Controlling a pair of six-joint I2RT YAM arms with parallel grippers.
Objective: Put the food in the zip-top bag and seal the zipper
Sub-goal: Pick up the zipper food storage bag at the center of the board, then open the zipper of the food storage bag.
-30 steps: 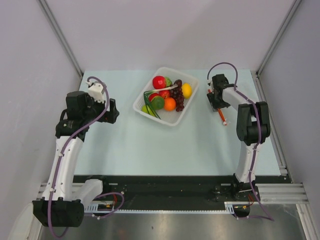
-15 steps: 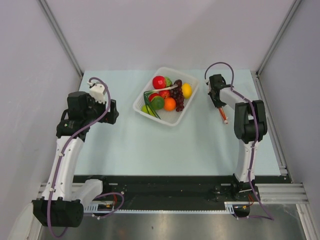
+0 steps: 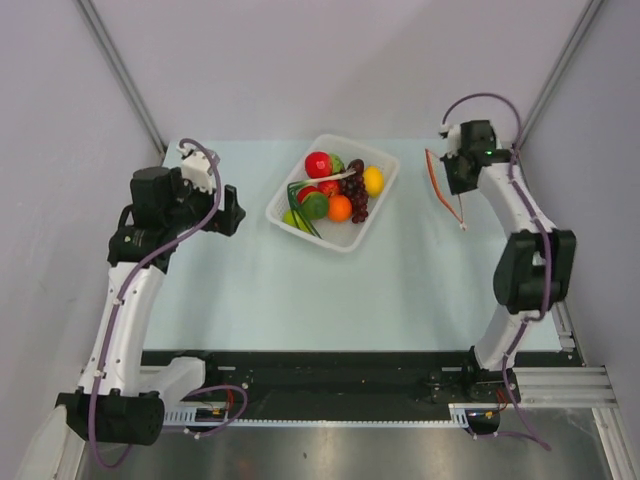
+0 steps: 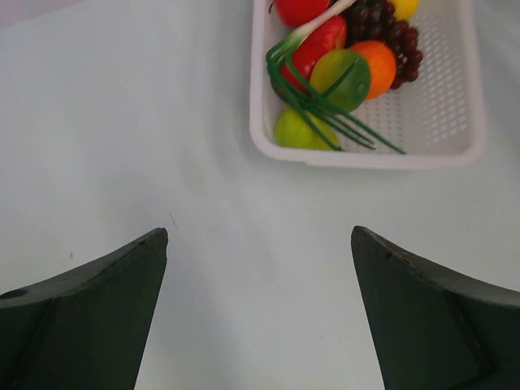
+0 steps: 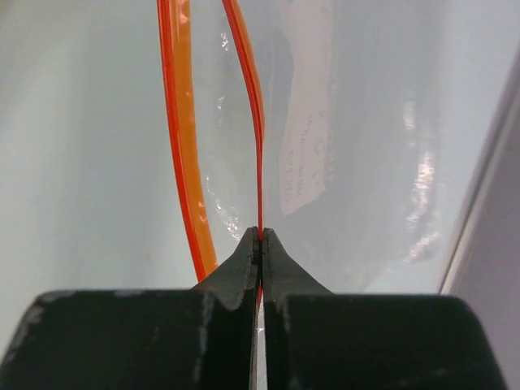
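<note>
- The right tool (image 5: 260,237) is closed on one lip of the zipper (image 5: 253,106); the other lip bows away, so the zip-top bag (image 5: 357,146) is open.
- This bag is at the far right of the surface (image 3: 300,290), maybe lifted (the top view is small).
- The left tool (image 4: 258,234) is wide and empty, near the white tray (image 4: 366,158).
- All the food (image 4: 341,77) lies in the tray: red apple (image 3: 318,163), orange (image 3: 340,207), lemon (image 3: 373,180), grapes (image 3: 356,192).
</note>
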